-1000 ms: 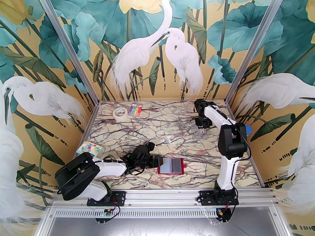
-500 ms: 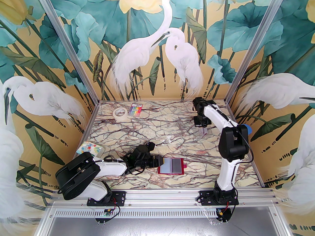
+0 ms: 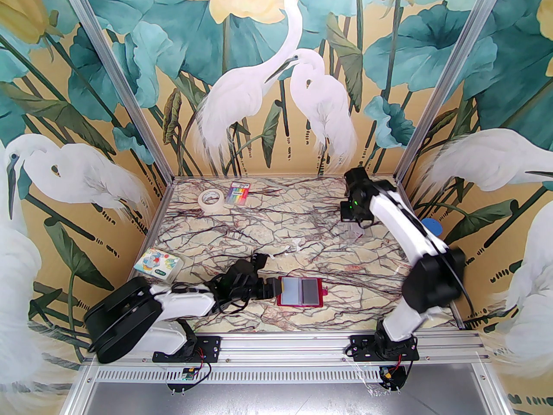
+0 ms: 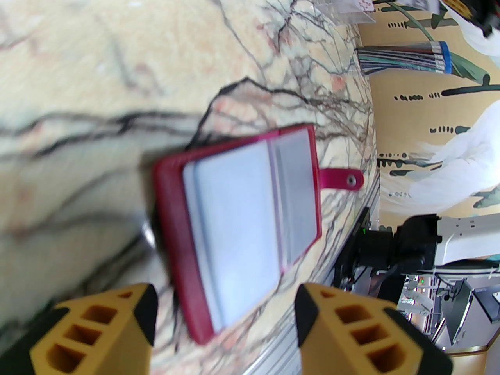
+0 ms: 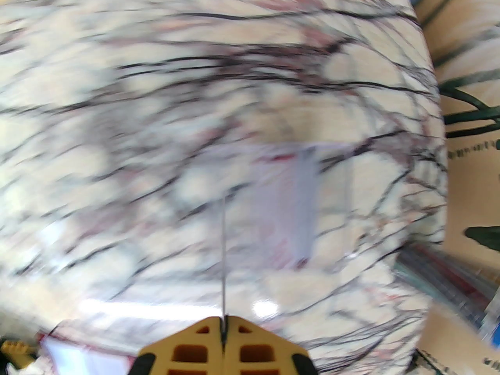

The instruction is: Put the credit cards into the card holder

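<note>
One thin credit card (image 5: pixel 223 248) is sitting edge-on between the right fingers (image 5: pixel 187 350), which are clamping it tight near the table's (image 3: pixel 268 227) far right corner. The left fingers (image 4: pixel 351 326) are standing spread just beside the card holder (image 4: pixel 172 217), which is lying open by the table's near edge.

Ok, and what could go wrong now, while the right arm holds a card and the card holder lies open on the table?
1. The right fingers pinch the card by one thin edge only, so it may twist or slip on the way.
2. The card holder seems loose: the left fingers stand open at its edge, not gripping, so it may slide when the card is pushed in.
</note>
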Available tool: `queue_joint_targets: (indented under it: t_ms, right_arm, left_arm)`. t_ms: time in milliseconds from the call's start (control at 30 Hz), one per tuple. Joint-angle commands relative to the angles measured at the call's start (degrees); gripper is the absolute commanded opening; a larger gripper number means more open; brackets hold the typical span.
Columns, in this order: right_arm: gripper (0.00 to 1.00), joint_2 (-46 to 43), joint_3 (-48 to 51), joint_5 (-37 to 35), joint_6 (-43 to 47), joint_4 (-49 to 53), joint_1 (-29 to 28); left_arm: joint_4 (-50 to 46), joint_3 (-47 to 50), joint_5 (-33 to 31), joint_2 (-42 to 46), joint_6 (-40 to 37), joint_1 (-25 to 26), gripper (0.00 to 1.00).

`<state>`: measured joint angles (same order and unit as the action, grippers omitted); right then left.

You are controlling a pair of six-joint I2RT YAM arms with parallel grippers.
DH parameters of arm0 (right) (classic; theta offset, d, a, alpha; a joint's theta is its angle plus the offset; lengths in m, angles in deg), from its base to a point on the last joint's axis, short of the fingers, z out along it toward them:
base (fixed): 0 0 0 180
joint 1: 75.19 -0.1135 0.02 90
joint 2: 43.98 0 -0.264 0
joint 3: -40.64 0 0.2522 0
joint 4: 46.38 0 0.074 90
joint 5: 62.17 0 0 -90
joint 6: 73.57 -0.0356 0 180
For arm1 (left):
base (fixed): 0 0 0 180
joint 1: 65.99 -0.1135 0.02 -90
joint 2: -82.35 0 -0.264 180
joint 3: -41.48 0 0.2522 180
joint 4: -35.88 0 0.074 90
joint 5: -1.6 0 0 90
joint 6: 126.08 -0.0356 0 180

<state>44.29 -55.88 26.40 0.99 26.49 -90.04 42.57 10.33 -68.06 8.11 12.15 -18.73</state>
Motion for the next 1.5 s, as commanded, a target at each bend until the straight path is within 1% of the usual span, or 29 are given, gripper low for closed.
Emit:
queue_joint_targets:
  t_ms: [0, 133, 200, 267, 367, 467, 533, 733, 833, 1133, 1367, 1467]
  right_arm:
    - [0.00, -9.39, 8.18, 14.10, -3.40, -8.31, -1.16]
    - [0.00, -21.43, 19.34, 24.70, -6.20, -16.56, -2.88]
    - [0.00, -27.04, 24.47, 31.78, -6.42, -20.71, -3.08]
    - [0.00, -32.60, 29.05, 36.65, -7.03, -24.28, -3.25]
    - [0.00, -39.10, 33.70, 43.46, -7.86, -27.88, -3.73]
    - [0.00, -43.95, 37.48, 50.28, -11.12, -31.88, -4.36]
    - [0.00, -46.33, 39.50, 52.63, -13.61, -34.48, -5.28]
    - [0.00, -51.00, 43.17, 55.31, -21.14, -42.50, -9.61]
    - [0.00, -51.57, 44.43, 55.31, -23.40, -45.47, -12.13]
    - [0.00, -51.76, 45.85, 53.21, -26.92, -50.10, -18.11]
    - [0.00, -49.99, 45.52, 52.05, -27.81, -51.82, -19.94]
    - [0.00, -48.93, 45.41, 51.28, -27.28, -51.12, -20.57]
  left_arm:
    - [-4.27, -0.51, -0.16, 7.90, -2.02, 0.24, 0.63]
    - [-8.06, -2.62, 4.05, 18.51, -4.21, 0.19, 0.64]
    - [-9.11, -4.50, 8.09, 22.56, -6.44, 0.20, 0.65]
    - [-10.16, -6.09, 10.73, 25.29, -8.44, 0.20, 0.65]
    - [-9.53, -7.69, 14.13, 28.04, -9.83, 0.20, 0.65]
    - [-8.34, -9.33, 17.02, 28.84, -10.84, 0.23, 0.64]
    - [-7.24, -10.30, 18.56, 28.55, -11.39, 0.22, 0.64]
    - [-3.71, -13.47, 23.46, 25.88, -12.41, 0.21, 0.62]
    - [-4.09, -15.35, 24.19, 24.52, -12.99, 0.20, 0.58]
    - [-3.70, -18.91, 27.54, 20.94, -12.96, 1.12, 0.49]
    - [-2.54, -19.41, 27.59, 18.61, -12.73, 1.25, 0.40]
    - [-1.85, -19.44, 27.38, 18.34, -12.28, 1.25, 0.38]
